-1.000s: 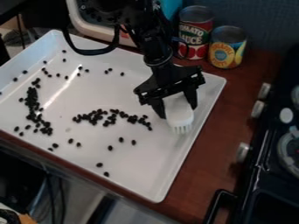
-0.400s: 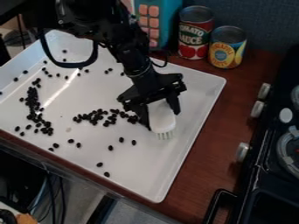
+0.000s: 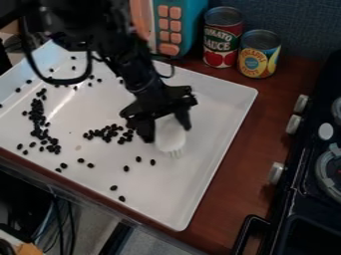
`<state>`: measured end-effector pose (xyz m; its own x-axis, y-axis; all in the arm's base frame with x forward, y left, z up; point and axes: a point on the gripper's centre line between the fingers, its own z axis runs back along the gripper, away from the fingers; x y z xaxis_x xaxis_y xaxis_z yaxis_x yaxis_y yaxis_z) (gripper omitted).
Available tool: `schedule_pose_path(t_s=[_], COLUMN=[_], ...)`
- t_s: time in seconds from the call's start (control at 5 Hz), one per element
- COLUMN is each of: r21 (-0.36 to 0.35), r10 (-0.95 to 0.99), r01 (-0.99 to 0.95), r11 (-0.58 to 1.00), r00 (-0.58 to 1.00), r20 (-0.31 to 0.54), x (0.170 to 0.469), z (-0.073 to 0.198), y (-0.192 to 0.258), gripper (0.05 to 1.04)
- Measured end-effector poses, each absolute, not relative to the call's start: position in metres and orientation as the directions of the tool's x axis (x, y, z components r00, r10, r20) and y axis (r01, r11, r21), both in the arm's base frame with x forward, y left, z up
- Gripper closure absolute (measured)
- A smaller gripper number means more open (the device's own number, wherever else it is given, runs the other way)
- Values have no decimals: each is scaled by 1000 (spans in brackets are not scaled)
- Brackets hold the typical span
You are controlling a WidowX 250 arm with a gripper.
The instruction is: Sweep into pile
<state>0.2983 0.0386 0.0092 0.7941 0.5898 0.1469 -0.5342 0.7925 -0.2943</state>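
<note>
My gripper [image 3: 165, 130] is over the middle of the white tray [image 3: 220, 144], shut on a white brush [image 3: 170, 137] whose bristles point down toward the front and meet the tray floor or hover just over it. Left of the gripper lies a loose band of black beans [image 3: 106, 132], its right end partly hidden by the gripper. A longer clump of beans [image 3: 37, 122] runs along the tray's left side. Single beans [image 3: 126, 168] are scattered in front of the brush and toward the tray's back left.
Two cans, one red [image 3: 222, 37] and one yellow [image 3: 259, 54], stand behind the tray's right corner. A toy microwave [image 3: 174, 27] is beside them at the back. The black stove [image 3: 309, 174] with its knobs lies to the right, past a strip of brown counter.
The gripper and brush have moved left across the tray, toward the middle bean band. Beans at that band's right end are now hidden or shifted; the left clump looks the same.
</note>
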Motion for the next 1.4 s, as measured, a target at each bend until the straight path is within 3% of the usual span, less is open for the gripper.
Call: schedule_pose_path(t_s=[0.8,1.4], r21=[-194,-129], r10=[647,644], r01=[-621,-631], r11=[759,765], r00=[753,747], r20=[119,166], x=[260,226], z=[11,10], y=[148,187], gripper=[332,332])
